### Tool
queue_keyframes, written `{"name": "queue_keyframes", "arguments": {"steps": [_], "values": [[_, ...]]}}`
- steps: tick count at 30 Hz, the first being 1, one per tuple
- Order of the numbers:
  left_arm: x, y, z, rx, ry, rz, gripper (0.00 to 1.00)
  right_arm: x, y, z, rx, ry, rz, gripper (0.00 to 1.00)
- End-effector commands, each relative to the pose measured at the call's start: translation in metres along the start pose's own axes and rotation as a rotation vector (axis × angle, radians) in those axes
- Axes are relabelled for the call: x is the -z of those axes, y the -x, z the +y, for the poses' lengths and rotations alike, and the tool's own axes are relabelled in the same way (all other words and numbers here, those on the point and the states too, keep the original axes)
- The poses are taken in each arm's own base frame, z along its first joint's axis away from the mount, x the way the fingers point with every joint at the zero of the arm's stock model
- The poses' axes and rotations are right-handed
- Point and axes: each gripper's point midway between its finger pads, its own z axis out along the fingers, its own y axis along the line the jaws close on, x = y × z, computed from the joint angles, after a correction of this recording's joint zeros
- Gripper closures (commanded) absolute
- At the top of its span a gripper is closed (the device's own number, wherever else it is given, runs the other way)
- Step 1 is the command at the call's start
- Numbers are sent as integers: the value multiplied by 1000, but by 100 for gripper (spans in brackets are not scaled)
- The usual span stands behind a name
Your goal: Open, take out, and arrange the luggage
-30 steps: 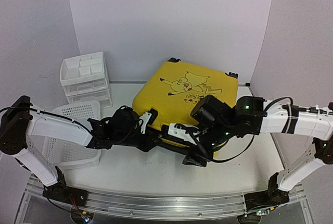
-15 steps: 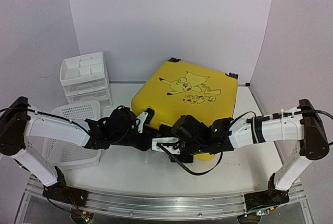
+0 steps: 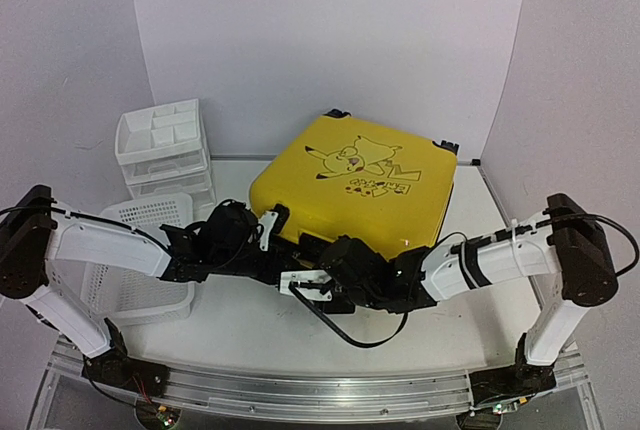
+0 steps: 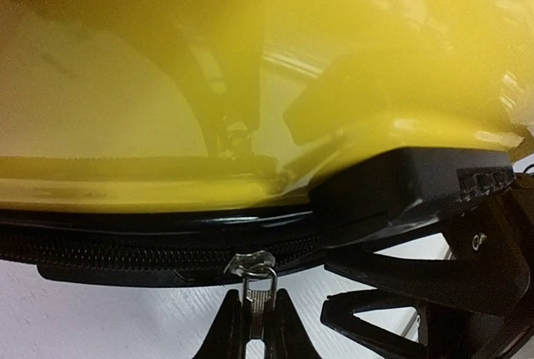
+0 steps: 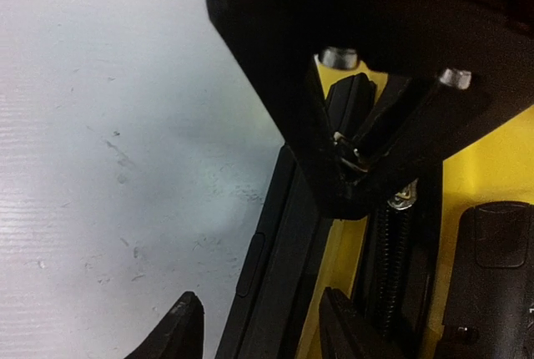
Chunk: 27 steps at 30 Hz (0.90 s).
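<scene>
The yellow luggage [image 3: 350,190] with its cartoon print lies flat mid-table, its black zipper band [image 4: 125,246] along the near side. My left gripper [image 3: 272,225] is at the near-left corner, shut on the silver zipper pull [image 4: 257,284]. My right gripper [image 3: 325,255] sits low at the near edge, just right of the left one. In the right wrist view its jaws [image 5: 260,330] straddle the luggage's black rim [image 5: 279,275]. One fingertip [image 5: 182,326] hangs over bare table with a gap to the rim. The left gripper [image 5: 350,154] shows just ahead.
A white mesh basket [image 3: 140,250] stands at the left under my left arm. A white plastic drawer unit [image 3: 165,150] is behind it by the wall. Purple-white walls close in the back and sides.
My right arm has swung down and left from above the luggage's near-right side to its near edge, jaws narrowing. The luggage's near edge shifted slightly. The left gripper keeps hold of the zipper pull.
</scene>
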Motion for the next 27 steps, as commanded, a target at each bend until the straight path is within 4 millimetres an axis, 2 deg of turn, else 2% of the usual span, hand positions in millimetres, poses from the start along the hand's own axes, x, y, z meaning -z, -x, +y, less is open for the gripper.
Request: {"name": "queue_keyframes", "arguments": {"steps": [1, 5, 9, 13, 15, 21, 25, 27], "values": [[14, 21, -4, 34, -11, -57, 100, -11, -21, -34, -12, -183, 79, 55], [15, 24, 0, 58, -4, -63, 100, -14, -33, -38, -26, -199, 116, 65], [20, 31, 3, 78, -7, -81, 100, -16, -46, -28, -30, -159, 181, 70], [30, 41, 15, 116, 16, -110, 100, -14, -70, -18, -45, -136, 244, 87], [36, 46, 27, 148, 35, -124, 100, -10, -80, -15, -59, -126, 261, 91], [50, 59, 59, 188, 110, -148, 100, 10, -116, -3, -45, -47, 357, 94], [60, 65, 87, 198, 188, -157, 100, 34, -144, 1, -121, 13, 414, 97], [63, 72, 95, 194, 198, -163, 100, 45, -151, 5, -172, 41, 416, 98]]}}
